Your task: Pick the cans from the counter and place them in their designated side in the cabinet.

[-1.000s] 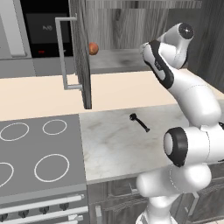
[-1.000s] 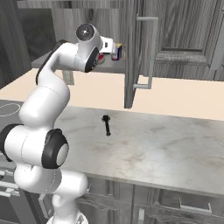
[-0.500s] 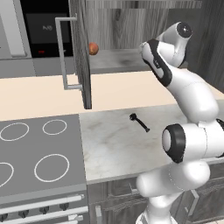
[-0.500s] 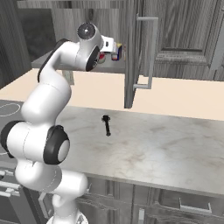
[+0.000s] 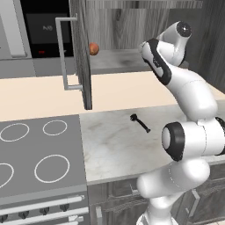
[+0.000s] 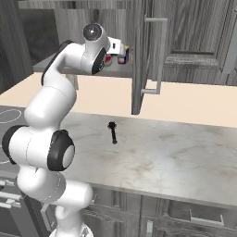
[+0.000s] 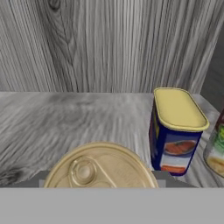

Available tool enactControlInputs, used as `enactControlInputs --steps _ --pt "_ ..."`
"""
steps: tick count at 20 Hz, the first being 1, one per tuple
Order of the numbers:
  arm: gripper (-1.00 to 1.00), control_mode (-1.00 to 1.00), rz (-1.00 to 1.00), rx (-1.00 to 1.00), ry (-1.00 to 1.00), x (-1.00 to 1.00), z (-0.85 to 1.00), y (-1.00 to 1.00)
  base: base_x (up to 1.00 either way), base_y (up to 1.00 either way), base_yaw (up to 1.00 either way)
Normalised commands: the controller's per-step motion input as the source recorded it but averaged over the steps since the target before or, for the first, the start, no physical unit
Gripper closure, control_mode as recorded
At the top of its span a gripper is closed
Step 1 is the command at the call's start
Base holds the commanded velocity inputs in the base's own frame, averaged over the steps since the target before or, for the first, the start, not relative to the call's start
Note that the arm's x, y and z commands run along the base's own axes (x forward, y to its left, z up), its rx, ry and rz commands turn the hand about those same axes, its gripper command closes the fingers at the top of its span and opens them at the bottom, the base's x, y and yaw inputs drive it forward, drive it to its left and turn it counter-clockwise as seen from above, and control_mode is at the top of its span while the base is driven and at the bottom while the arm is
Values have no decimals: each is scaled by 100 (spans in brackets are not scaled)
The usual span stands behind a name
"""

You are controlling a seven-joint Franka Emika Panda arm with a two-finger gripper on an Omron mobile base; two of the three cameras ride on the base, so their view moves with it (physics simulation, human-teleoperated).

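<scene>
gold-lidded can (image 7: pixel 100 168) sits low between the fingertips — grip on it cannot be told. blue can with yellow top (image 7: pixel 175 131) stands just right of it on the cabinet shelf (image 7: pixel 52 118); gripper (image 6: pixel 124 52) reaches into the cabinet.

You see a can (image 7: pixel 100 168) with a gold metal lid, glossy, with a pull ring. Beside it the blue can (image 7: pixel 175 131) has a smooth matt yellow top and a printed label. The shelf (image 7: pixel 65 118) and cabinet (image 5: pixel 81 66) show grey wood grain. The handle (image 6: pixel 159 55) looks like brushed metal. The counter (image 6: pixel 162 157) is pale marbled stone, smooth.
</scene>
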Motion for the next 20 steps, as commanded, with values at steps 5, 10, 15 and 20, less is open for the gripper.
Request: enactControlInputs --steps 5,10,15,20 --pt "100 -100 0 -1 0 12 -7 -9 0 0 0" --pt "100 -100 0 -1 0 15 -11 -5 0 0 0" --pt "100 -100 0 -1 0 16 -12 -5 0 0 0" --pt "100 -100 0 -1 0 14 -14 -5 0 0 0"
